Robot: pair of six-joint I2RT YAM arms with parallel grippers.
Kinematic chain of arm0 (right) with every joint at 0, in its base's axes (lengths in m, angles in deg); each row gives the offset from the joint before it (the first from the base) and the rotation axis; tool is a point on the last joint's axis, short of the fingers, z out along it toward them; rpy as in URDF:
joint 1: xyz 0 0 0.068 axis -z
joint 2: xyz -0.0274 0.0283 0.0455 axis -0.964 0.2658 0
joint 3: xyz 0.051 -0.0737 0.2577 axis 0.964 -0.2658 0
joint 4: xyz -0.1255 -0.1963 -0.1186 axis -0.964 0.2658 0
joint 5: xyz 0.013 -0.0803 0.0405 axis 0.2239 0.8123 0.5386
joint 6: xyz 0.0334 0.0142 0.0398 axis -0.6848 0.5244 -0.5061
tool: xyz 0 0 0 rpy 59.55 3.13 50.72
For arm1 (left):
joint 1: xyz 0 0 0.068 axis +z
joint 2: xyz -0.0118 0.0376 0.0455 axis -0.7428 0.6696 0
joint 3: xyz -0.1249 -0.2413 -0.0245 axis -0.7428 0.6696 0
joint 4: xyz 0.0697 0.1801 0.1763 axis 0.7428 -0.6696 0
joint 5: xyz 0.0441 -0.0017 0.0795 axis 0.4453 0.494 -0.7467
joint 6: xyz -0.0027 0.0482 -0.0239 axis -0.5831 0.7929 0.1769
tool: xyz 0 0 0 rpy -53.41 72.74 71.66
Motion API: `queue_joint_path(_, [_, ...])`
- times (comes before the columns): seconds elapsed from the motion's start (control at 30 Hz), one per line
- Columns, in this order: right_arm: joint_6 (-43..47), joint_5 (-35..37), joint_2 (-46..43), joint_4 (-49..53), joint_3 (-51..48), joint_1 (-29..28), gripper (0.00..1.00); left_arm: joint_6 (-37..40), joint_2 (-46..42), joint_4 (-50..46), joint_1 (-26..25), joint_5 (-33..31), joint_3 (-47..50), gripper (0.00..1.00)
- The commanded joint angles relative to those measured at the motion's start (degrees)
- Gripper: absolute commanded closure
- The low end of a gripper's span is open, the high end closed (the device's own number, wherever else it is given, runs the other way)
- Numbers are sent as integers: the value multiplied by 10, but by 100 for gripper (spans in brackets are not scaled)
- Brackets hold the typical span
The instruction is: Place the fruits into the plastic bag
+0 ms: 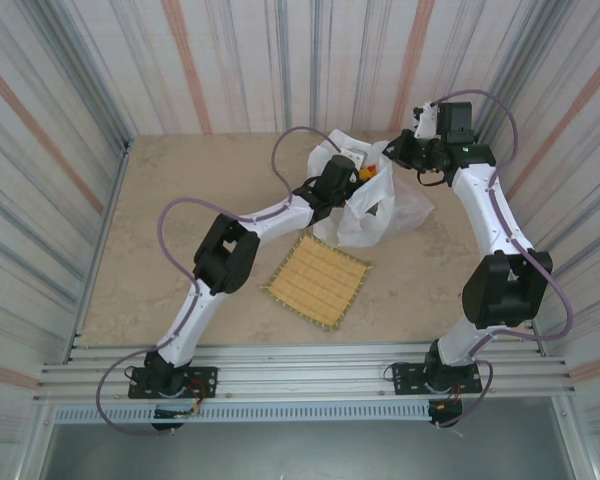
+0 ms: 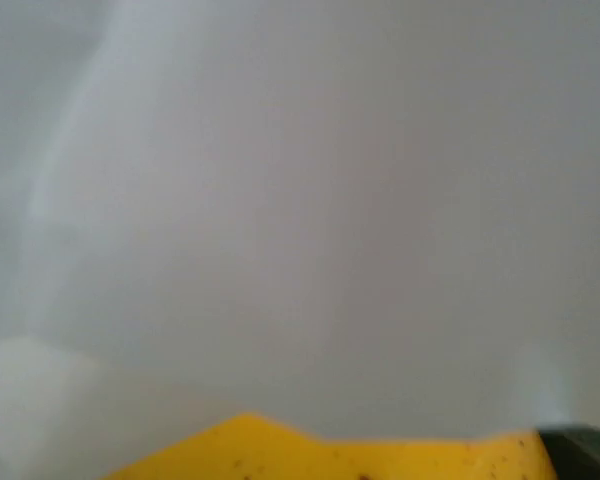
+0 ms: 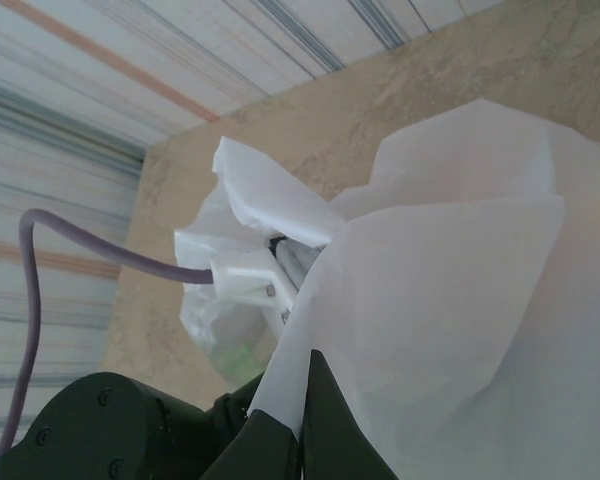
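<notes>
The table (image 1: 180,220) is big and tan. The plastic bag (image 1: 365,215) sits at its far side, behind the woven mat (image 1: 317,281). The right gripper (image 3: 302,425) has its fingers pressed together on the bag's edge and holds it up. The left gripper (image 1: 352,168) is inside the bag's mouth. A yellow fruit (image 2: 320,455) lies in the bag, right against its dark finger (image 2: 585,450). I cannot tell if the fingers squeeze it.

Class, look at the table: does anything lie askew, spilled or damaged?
The mat lies askew, turned corner-on to the edges of the table. The bag is crumpled, one edge pinched up by the right gripper. Nothing looks spilled or torn.
</notes>
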Motion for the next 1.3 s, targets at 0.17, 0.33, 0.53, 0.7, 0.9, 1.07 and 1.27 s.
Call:
queue_joint_path(0.17, [-10, -9, -10, -10, -19, 2, 100, -14, 17, -23, 22, -26, -48, 16])
queue_joint_path(0.33, [-6, -11, -17, -9, -26, 9, 100, -6, -9, -20, 23, -1, -24, 12])
queue_joint_path(0.53, [-5, -15, -17, -9, -28, 14, 100, 3, -55, -7, 21, 17, 32, 5])
queue_joint_path(0.7, [-4, -14, -17, -9, -30, 17, 100, 4, -93, -5, 22, 36, 76, 4])
queue_joint_path(0.9, [-4, -16, -19, -9, -27, 25, 100, 22, -172, 68, 13, 76, 209, 4])
queue_joint_path(1.07, [-4, -19, -14, -11, -25, 33, 100, 37, -243, 92, 4, 101, 310, 5])
queue_joint_path(1.27, [-5, -23, -7, -14, -22, 36, 100, 67, -304, 117, 0, 159, 410, 8])
